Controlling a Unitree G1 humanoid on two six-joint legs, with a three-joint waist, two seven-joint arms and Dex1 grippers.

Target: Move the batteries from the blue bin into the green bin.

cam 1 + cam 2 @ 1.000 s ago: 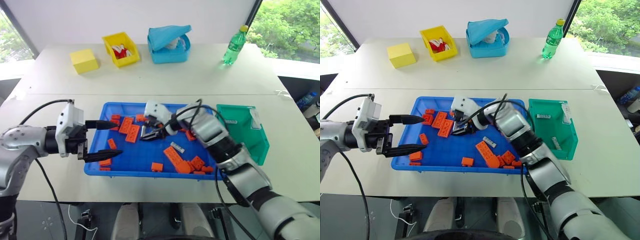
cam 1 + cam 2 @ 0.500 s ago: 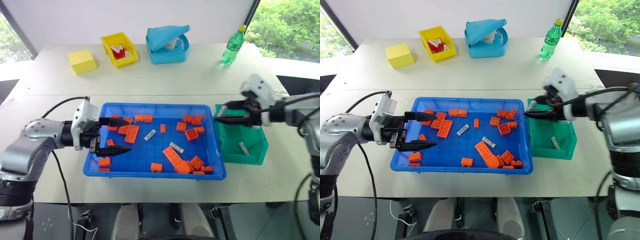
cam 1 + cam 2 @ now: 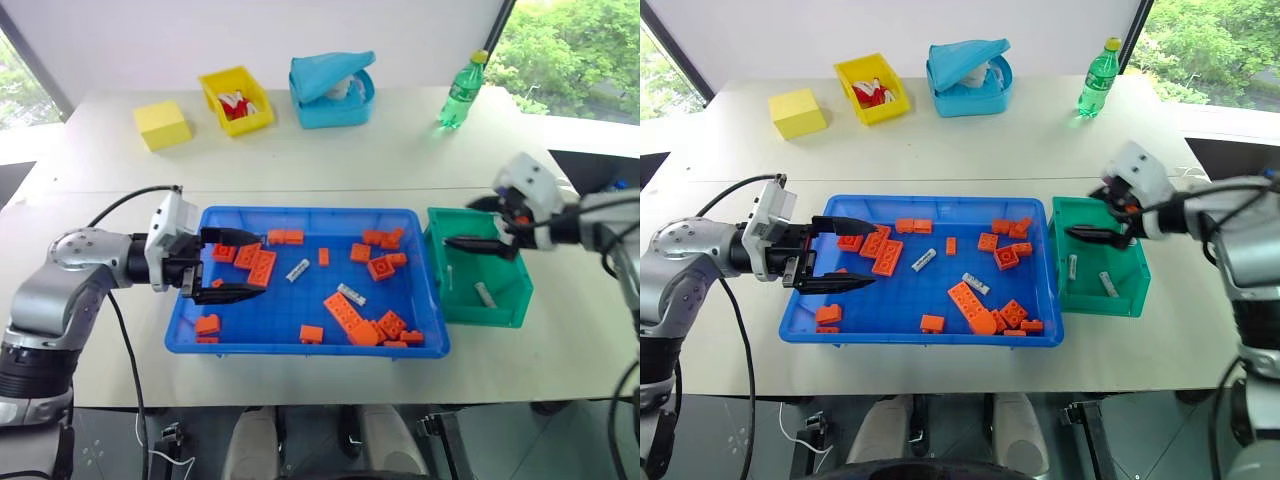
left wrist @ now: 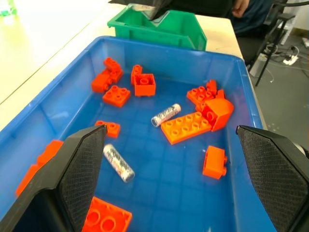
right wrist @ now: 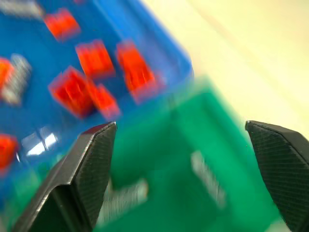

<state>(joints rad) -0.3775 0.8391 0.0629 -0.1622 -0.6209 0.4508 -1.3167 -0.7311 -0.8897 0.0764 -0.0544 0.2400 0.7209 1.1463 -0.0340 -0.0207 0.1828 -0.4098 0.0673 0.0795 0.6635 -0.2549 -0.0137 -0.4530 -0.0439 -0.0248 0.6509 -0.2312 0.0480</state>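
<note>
- Left eye view: the left gripper hangs over the left end of the blue bin, pointing right, its two black fingers spread wide with nothing between them.
- The blue bin lies on the near part of the white table, scattered with orange bricks.
- Two batteries remain in the blue bin: one near the middle toward the far wall, another just right of centre beside a long brick.
- The green bin stands just beside the blue bin's right end, and three batteries lie inside it: one on its floor to the right, one by its left wall, one near its far wall.
- The right gripper hovers over the far part of the green bin, pointing left, its fingers parted wide and empty.
- Along the far side of the table, left to right: a yellow block, a small yellow bin, a light-blue container and a green bottle.
</note>
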